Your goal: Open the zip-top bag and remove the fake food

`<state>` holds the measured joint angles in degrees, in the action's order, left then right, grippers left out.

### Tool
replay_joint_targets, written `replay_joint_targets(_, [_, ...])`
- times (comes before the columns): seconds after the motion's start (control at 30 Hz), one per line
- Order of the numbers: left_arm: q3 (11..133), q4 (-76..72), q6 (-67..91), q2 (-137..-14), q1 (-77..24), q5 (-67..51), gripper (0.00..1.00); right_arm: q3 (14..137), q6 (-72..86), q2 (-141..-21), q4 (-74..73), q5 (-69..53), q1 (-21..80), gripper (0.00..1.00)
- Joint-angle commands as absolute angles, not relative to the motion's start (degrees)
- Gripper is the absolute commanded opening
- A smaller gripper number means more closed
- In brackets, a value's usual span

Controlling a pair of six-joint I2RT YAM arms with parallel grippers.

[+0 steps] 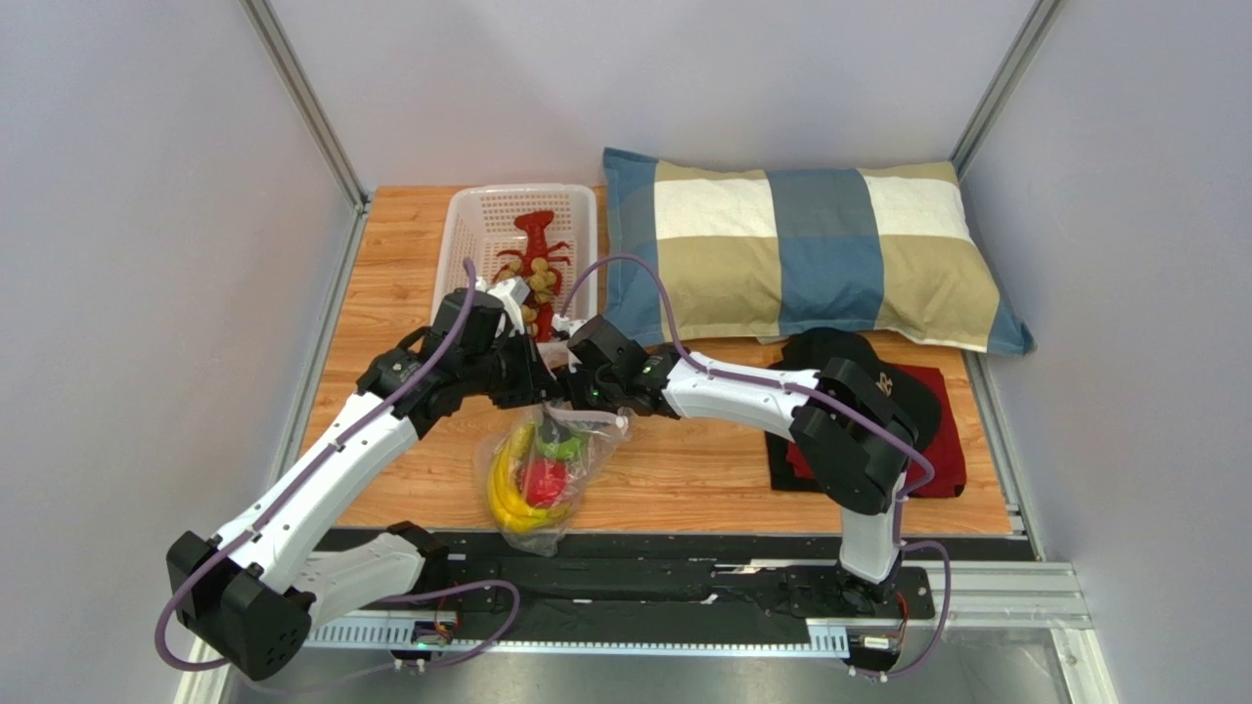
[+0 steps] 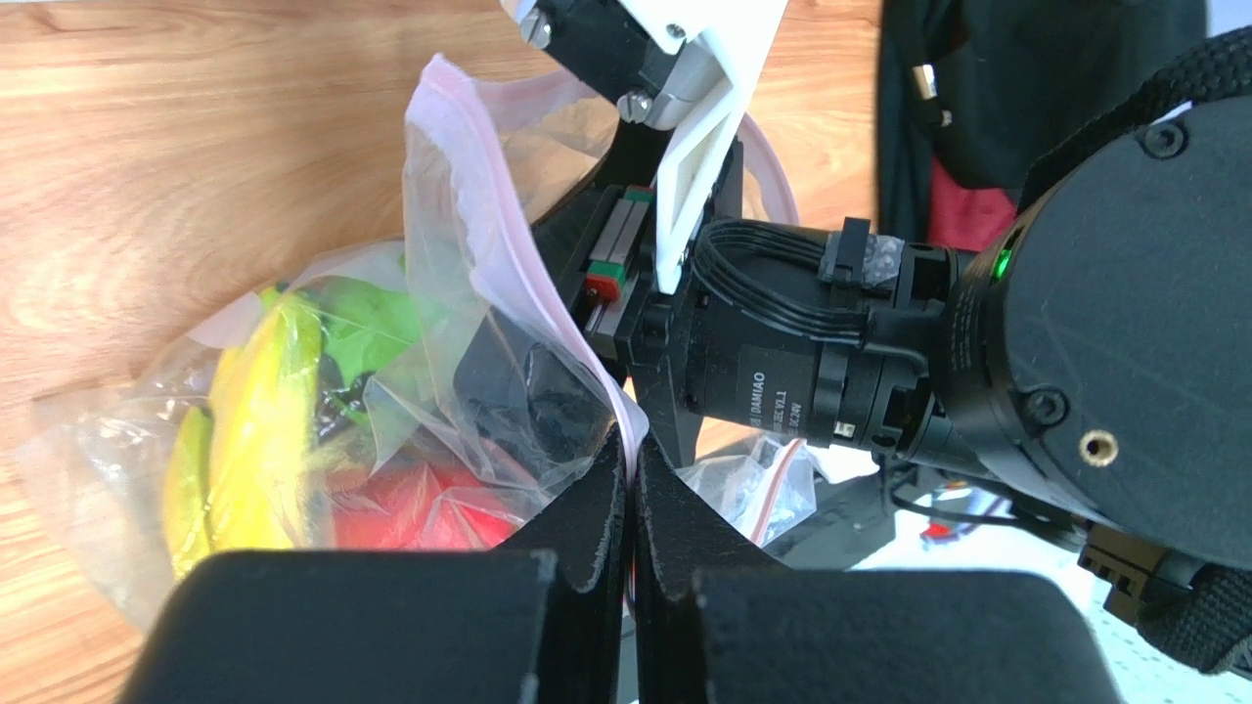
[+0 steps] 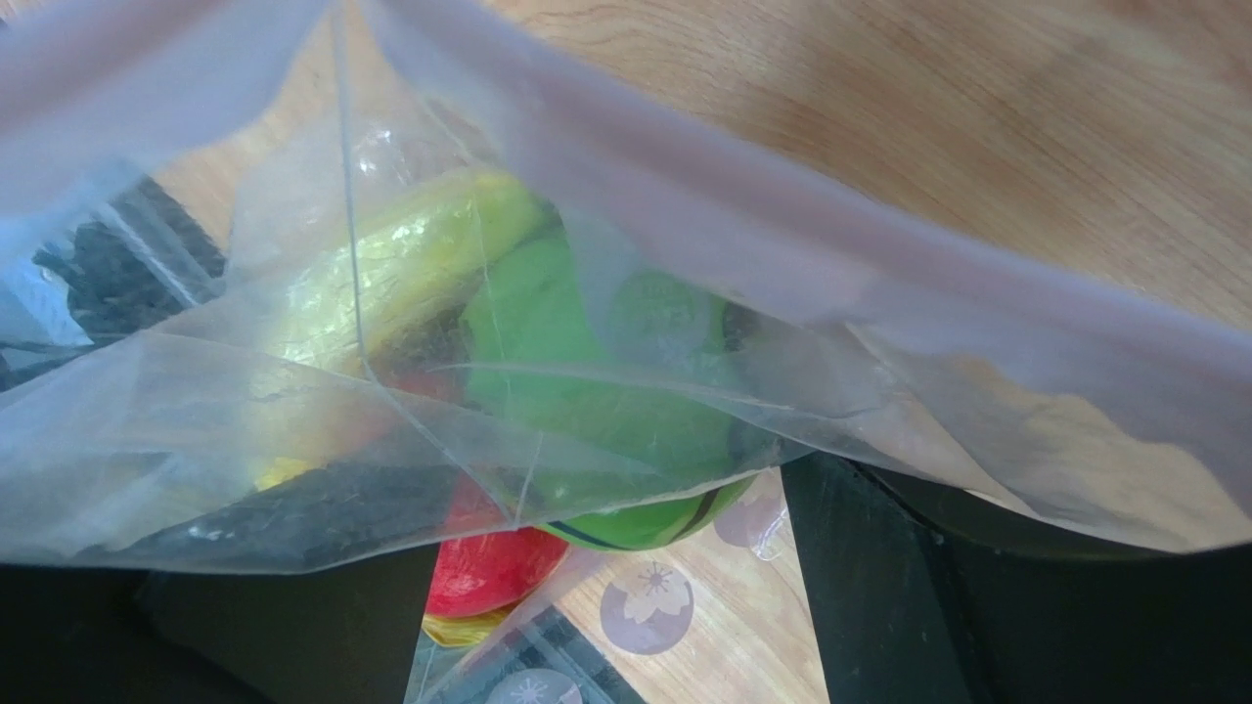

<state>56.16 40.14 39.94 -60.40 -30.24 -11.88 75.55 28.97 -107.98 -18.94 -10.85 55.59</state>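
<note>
bag (image 2: 441, 308): thin, slippery; you grip its zip edge (image 2: 438, 91).
left gripper (image 2: 629, 492): clamped on it.
right gripper (image 3: 603, 594): spread, holding nothing.

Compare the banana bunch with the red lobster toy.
The banana bunch is yellow; the lobster is red. The banana bunch sits inside the zip-top bag; the lobster lies uncovered in the white basket. The banana bunch is curved and smooth; the lobster is straight, with legs spread. Both are small fake foods.
</note>
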Motion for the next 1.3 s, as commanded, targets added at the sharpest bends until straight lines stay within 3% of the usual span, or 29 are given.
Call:
replay_joint_targets(0.0, [55.6, 42.1, 36.9, -59.5, -29.6, -10.1, 0.0, 77.6, 30.3, -109.8, -14.5, -10.2, 57.0, 0.85])
replay_joint_targets(0.33, [51.7, 44.1, 36.6, -55.2, -28.3, -10.2, 0.0, 80.8, 32.6, -118.4, -11.9, -9.3, 57.7, 0.84])
replay_joint_targets(0.5, [49.3, 45.2, 36.8, -51.8, -26.5, -10.3, 0.0, 82.3, 30.9, -117.6, -13.1, -12.1, 57.7, 0.57])
replay_joint_targets(0.6, [49.0, 46.1, 36.6, -50.5, -25.1, -10.3, 0.0, 82.9, 28.7, -114.2, -15.3, -15.0, 57.7, 0.27])
replay_joint_targets(0.63, [49.0, 46.6, 36.6, -50.2, -24.8, -10.1, 0.0, 83.0, 28.3, -112.8, -17.0, -15.1, 57.7, 0.13])
replay_joint_targets(0.7, [48.5, 46.9, 36.7, -49.0, -24.5, -9.3, 0.0, 83.3, 26.9, -108.0, -19.6, -14.7, 57.6, 0.0])
replay_joint_targets(0.87, [46.1, 46.8, 37.3, -46.8, -24.0, -8.6, 0.0, 86.6, 24.3, -100.3, -29.3, -14.8, 57.4, 0.0])
replay_joint_targets(1.17, [47.8, 47.3, 36.0, -46.4, -23.7, -8.7, 0.0, 87.5, 35.3, -95.3, -21.7, -30.0, 53.1, 0.0])
replay_joint_targets(1.27, [48.9, 48.2, 36.6, -46.1, -23.7, -9.8, 0.0, 90.9, 32.6, -94.7, -26.8, -24.8, 53.1, 0.0])
